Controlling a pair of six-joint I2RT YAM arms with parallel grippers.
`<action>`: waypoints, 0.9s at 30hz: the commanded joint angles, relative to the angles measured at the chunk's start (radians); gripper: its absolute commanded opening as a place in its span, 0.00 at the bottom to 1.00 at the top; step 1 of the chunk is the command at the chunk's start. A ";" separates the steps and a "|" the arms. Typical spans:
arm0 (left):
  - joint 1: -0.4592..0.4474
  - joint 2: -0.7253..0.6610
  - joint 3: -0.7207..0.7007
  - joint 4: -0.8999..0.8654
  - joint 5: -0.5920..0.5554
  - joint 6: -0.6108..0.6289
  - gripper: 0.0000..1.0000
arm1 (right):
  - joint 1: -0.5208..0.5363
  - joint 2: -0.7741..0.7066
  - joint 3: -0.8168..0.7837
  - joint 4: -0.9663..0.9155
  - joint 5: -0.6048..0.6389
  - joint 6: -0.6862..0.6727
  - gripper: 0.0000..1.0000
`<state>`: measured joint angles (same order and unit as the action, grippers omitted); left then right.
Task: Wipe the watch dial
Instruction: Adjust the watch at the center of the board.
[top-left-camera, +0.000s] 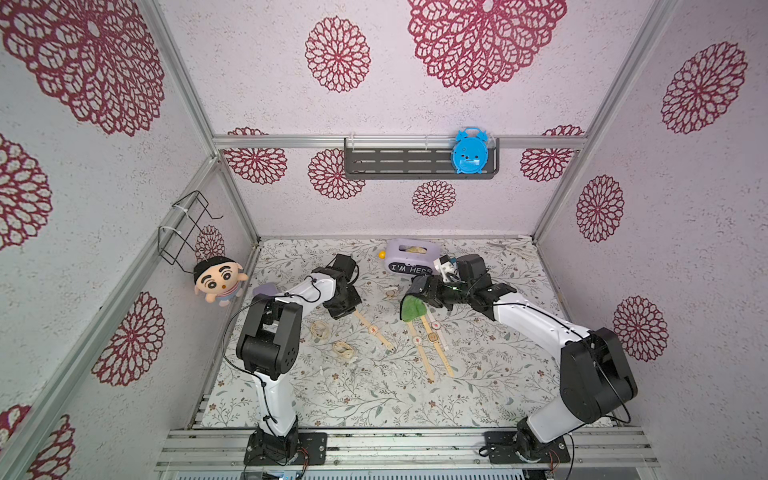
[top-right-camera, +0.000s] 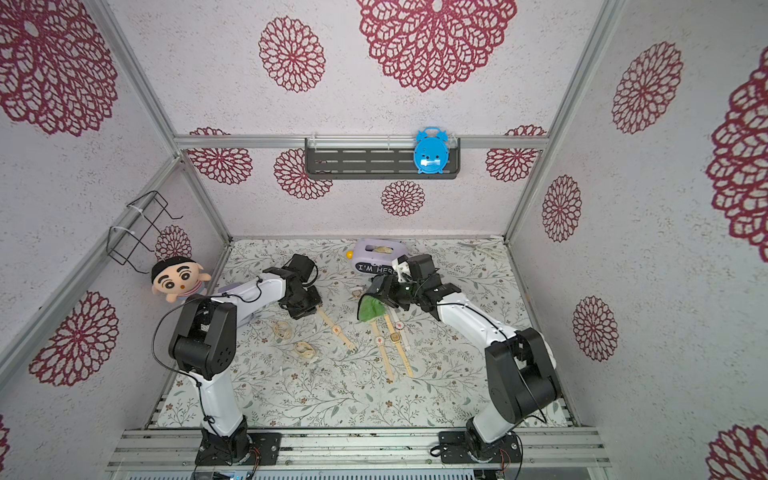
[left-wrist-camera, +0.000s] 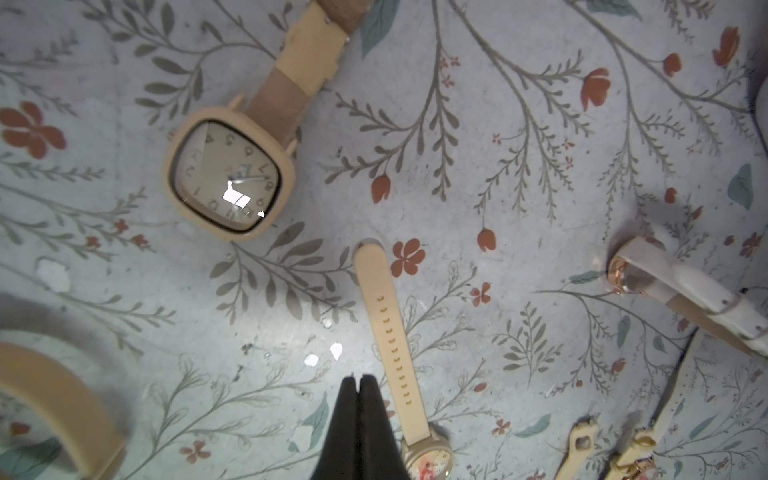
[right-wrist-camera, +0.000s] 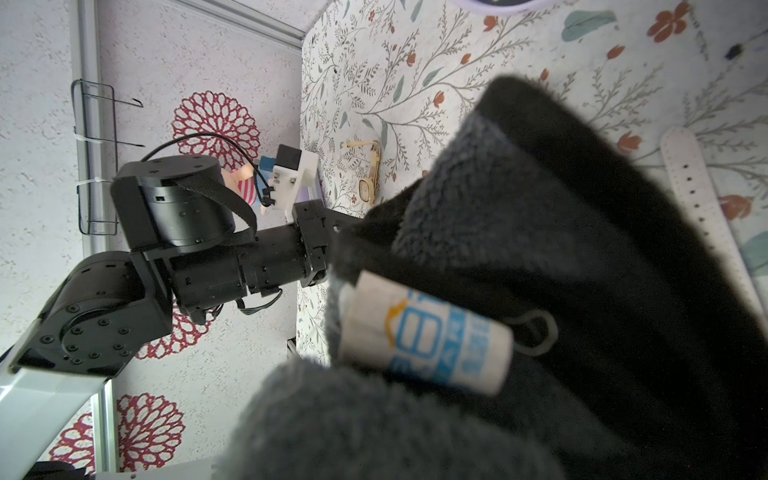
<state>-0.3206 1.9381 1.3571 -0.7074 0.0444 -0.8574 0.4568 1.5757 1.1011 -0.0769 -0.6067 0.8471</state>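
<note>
Several beige watches lie flat on the floral mat (top-left-camera: 374, 395). Nearest my left gripper (top-left-camera: 345, 308) is one with a round dial (top-left-camera: 374, 330); in the left wrist view its strap (left-wrist-camera: 386, 332) runs alongside the black fingertips (left-wrist-camera: 351, 399), which are shut with nothing between them. A square-dial watch (left-wrist-camera: 228, 174) lies farther off. My right gripper (top-left-camera: 415, 293) is shut on a green cloth (top-left-camera: 412, 309) that hangs above the ends of two more watches (top-left-camera: 417, 340) (top-left-camera: 433, 336). In the right wrist view the cloth (right-wrist-camera: 540, 249) looks dark, shows a white label and hides the fingers.
At the back of the mat stands a purple box (top-left-camera: 411, 257) lettered "I'M HERE". Two curled watches (top-left-camera: 320, 328) (top-left-camera: 343, 350) lie left of centre. A plush doll (top-left-camera: 218, 280) hangs on the left wall below a wire rack (top-left-camera: 187, 232). A blue alarm clock (top-left-camera: 469, 150) sits on the wall shelf (top-left-camera: 395, 164).
</note>
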 joint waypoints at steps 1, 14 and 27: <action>0.003 0.015 0.023 0.033 0.015 0.016 0.00 | 0.003 0.000 0.042 0.016 -0.020 -0.026 0.00; 0.005 0.082 0.043 0.039 0.022 0.006 0.00 | 0.005 0.013 0.057 -0.001 -0.028 -0.037 0.00; 0.025 0.134 0.144 -0.062 0.006 0.033 0.00 | 0.004 0.015 0.061 0.001 -0.038 -0.040 0.00</action>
<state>-0.3141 2.0418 1.4528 -0.7258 0.0650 -0.8490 0.4572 1.5959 1.1225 -0.0956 -0.6174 0.8310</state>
